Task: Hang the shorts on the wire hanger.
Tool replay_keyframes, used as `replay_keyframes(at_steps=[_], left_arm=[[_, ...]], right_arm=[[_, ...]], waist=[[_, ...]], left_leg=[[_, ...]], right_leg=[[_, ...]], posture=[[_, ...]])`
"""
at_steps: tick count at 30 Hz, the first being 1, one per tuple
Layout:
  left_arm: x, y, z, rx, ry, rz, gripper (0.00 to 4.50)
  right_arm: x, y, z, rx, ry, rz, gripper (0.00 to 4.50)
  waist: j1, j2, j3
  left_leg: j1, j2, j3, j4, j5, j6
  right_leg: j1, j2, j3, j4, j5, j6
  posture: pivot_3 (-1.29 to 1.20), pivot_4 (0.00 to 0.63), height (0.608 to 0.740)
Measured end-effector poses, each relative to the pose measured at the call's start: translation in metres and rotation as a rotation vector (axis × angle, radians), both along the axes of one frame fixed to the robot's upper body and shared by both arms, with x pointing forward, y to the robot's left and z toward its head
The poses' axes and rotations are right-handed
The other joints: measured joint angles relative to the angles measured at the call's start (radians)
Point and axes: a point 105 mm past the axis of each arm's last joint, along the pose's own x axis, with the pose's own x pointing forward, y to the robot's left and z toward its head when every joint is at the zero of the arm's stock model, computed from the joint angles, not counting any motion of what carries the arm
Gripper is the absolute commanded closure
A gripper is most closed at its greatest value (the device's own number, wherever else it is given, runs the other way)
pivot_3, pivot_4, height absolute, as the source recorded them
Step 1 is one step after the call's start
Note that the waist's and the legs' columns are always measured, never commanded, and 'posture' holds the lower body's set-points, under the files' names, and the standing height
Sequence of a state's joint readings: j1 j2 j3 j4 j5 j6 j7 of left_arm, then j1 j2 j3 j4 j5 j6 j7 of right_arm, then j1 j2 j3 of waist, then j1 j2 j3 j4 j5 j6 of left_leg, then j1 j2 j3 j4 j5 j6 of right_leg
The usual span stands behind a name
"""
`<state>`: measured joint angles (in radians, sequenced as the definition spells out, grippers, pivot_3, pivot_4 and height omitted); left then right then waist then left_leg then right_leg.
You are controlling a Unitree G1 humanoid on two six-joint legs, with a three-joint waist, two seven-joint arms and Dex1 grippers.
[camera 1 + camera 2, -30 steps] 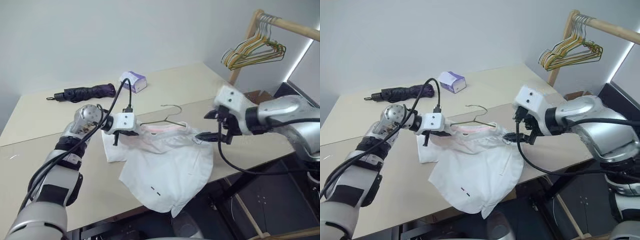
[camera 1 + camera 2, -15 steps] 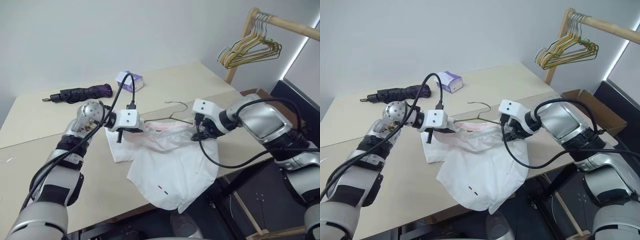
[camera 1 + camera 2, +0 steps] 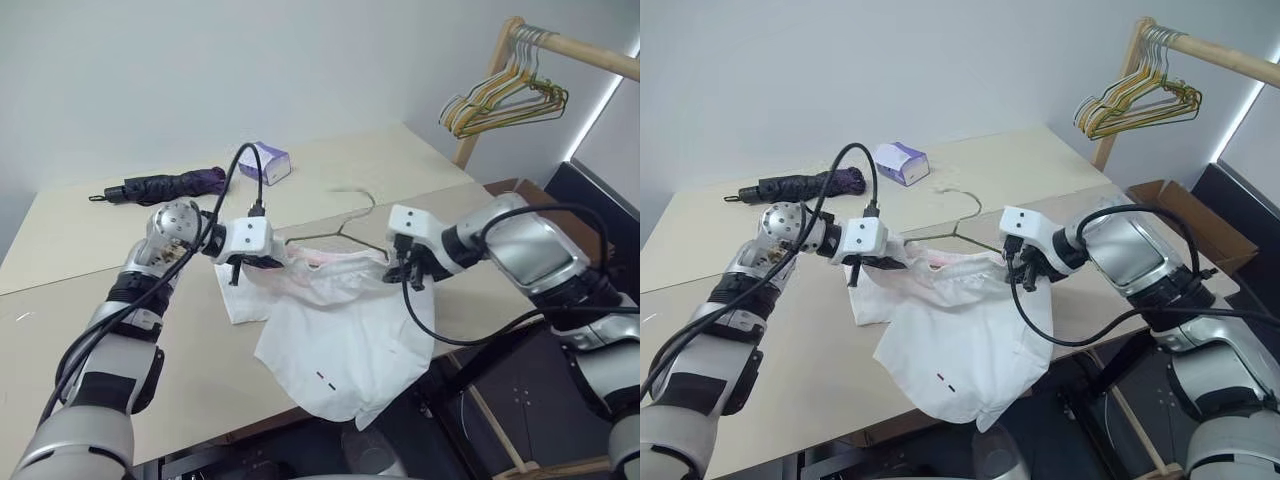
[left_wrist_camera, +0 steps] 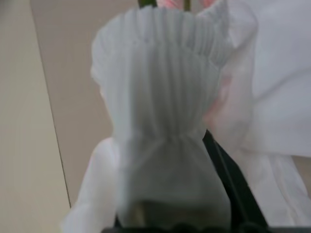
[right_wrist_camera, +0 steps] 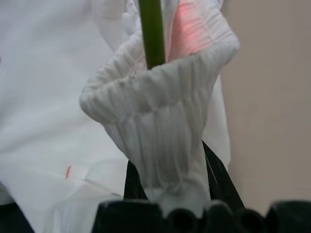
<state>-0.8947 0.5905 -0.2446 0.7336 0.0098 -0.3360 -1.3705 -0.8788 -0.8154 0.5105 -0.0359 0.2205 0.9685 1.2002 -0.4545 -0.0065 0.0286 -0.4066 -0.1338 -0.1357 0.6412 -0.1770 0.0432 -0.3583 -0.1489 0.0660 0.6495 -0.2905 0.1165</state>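
The white shorts (image 3: 340, 330) hang by their gathered waistband between my two grippers, and the legs drape over the front edge of the table (image 3: 120, 330). Red and dark dash marks (image 3: 324, 378) show near the lower hem. The wire hanger (image 3: 345, 232) sits inside the waistband, its hook rising behind it. My left gripper (image 3: 262, 262) is shut on the waistband's left end, with cloth (image 4: 160, 121) draped over it. My right gripper (image 3: 405, 272) is shut on the right end. In the right wrist view the green wire (image 5: 151, 34) passes into the bunched waistband (image 5: 165, 111).
A folded dark umbrella (image 3: 165, 185) and a purple-and-white box (image 3: 265, 162) lie at the back of the table. A wooden rack (image 3: 560, 42) with a bunch of gold and green hangers (image 3: 505, 95) stands at the right. Beside the table's right end is a cardboard box (image 3: 1170, 200).
My right gripper came in from the right, dropped and shut on the right end of the waistband. The left end rose slightly with my left gripper. The camera shifted a little.
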Motion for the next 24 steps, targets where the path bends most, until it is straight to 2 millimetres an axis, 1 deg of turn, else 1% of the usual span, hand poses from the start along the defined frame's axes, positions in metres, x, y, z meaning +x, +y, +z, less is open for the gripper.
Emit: replay_keyframes(at_steps=[4,8,9,12,14,17,19,20,23,24], left_arm=[[0.002,0.002,0.008,-0.058,-0.002,0.02,1.45],[0.013,0.012,0.021,-0.136,-0.056,0.119,0.18],[0.017,0.015,0.026,-0.168,-0.079,0.148,0.02],[0.026,0.019,0.049,-0.306,-0.175,0.244,0.02],[0.025,0.019,0.059,-0.38,-0.184,0.261,0.02],[0.014,0.014,0.068,-0.539,-0.13,0.286,0.02],[0.007,0.008,0.074,-0.623,-0.091,0.289,0.02],[0.003,0.004,0.081,-0.671,-0.075,0.289,0.02],[-0.01,-0.015,0.111,-0.847,-0.028,0.256,0.02],[-0.014,-0.02,0.117,-0.879,-0.013,0.245,0.02]], right_arm=[[-0.013,-0.01,-0.001,0.054,0.04,-0.053,4.5],[-0.023,-0.025,-0.01,0.097,0.088,-0.16,4.5],[-0.024,-0.029,-0.012,0.108,0.098,-0.194,4.5],[-0.032,-0.04,-0.016,0.153,0.122,-0.3,4.5],[-0.036,-0.046,-0.015,0.179,0.125,-0.35,4.5],[-0.044,-0.066,-0.019,0.237,0.147,-0.512,4.5],[-0.045,-0.079,-0.018,0.259,0.143,-0.613,4.5],[-0.045,-0.086,-0.016,0.275,0.138,-0.672,4.5],[-0.043,-0.11,-0.014,0.314,0.137,-0.863,4.5],[-0.042,-0.115,-0.015,0.319,0.139,-0.9,4.5]], waist=[[0.001,0.0,0.0],[0.0,0.0,0.0],[0.0,0.0,0.0],[0.001,0.0,0.0],[0.001,0.0,0.0],[0.003,0.0,0.0],[0.004,0.0,0.0],[0.005,0.0,0.0],[0.004,0.0,-0.001],[0.003,0.0,-0.001]], left_leg=[[0.0,0.0,0.0,0.0,0.0,0.0],[0.0,0.0,0.0,0.0,0.0,0.0],[0.0,0.0,0.0,0.001,0.0,0.0],[0.0,0.0,0.0,0.001,0.0,0.0],[0.0,0.0,0.0,0.001,0.0,0.0],[0.0,0.0,0.0,0.002,0.0,0.0],[0.0,0.0,0.0,0.003,0.0,0.0],[0.0,0.0,0.0,0.003,0.0,0.0],[0.002,0.0,0.0,0.003,0.0,0.0],[0.002,0.0,0.0,0.003,0.0,0.0]], right_leg=[[0.001,0.0,0.0,0.0,0.0,0.001],[0.001,0.0,0.0,0.0,-0.001,0.001],[0.001,0.0,0.0,0.0,-0.001,0.001],[0.001,0.0,0.0,0.0,0.0,0.001],[0.001,0.0,0.0,0.0,0.0,0.001],[0.001,0.0,0.001,0.001,0.001,-0.001],[0.002,0.0,0.001,0.001,0.001,-0.001],[0.002,0.0,0.001,0.001,0.001,-0.001],[0.005,0.0,0.001,0.0,0.001,0.001],[0.005,0.0,0.001,0.0,0.0,0.001]], posture=[[-0.41,0.0,0.74],[-0.41,0.0,0.74],[-0.41,0.0,0.74],[-0.42,0.0,0.74],[-0.43,0.0,0.74],[-0.44,0.0,0.74],[-0.44,0.0,0.74],[-0.44,0.0,0.74],[-0.46,0.0,0.74],[-0.47,0.0,0.74]])
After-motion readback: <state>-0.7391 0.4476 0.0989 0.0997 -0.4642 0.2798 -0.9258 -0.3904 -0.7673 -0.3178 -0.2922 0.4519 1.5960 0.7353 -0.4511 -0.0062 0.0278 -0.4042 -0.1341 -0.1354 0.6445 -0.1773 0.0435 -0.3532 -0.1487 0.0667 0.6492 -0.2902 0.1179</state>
